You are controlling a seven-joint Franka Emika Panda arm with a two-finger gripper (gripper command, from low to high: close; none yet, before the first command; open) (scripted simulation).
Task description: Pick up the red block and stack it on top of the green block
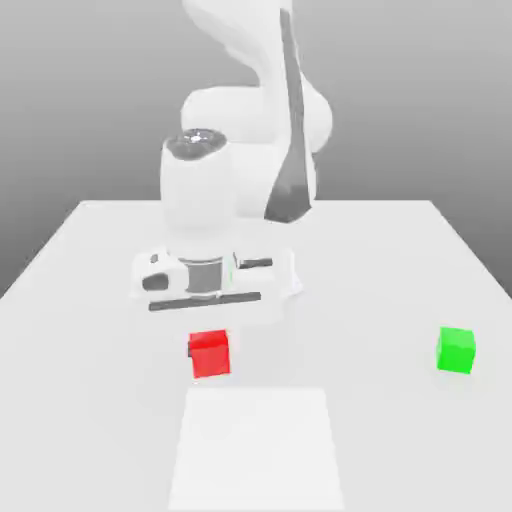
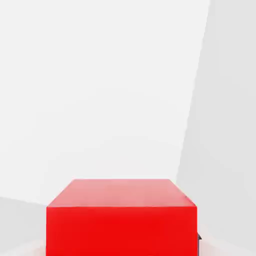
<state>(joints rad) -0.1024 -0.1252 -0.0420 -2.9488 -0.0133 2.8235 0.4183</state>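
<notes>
- The white arm (image 1: 245,120) bends over from the back of the surface (image 1: 90,400), and its hand (image 1: 205,275) points straight down, low above the surface.
- The claw (image 1: 210,340) is closed on the red block (image 1: 210,355); a dark finger part shows at the left side of the block in the exterior view.
- In the hand view the red block (image 2: 121,220) sits very near the camera, squarely between the fingers, and one dark fingertip (image 2: 199,238) shows at its side.
- The red block is in the front middle part of the surface, a little toward the exterior view's left. Whether it touches the surface or is a little lifted, I cannot tell.
- The green block (image 1: 456,350) stands alone toward the exterior view's right, well apart from the red block and at about the same depth.
- Between the two blocks the surface is bare, so there is free room on this way.
- A lighter rectangular patch (image 1: 258,450) lies flat on the surface just in front of the red block.
- The green block is near the right edge of the surface; the red block is far from every edge.
</notes>
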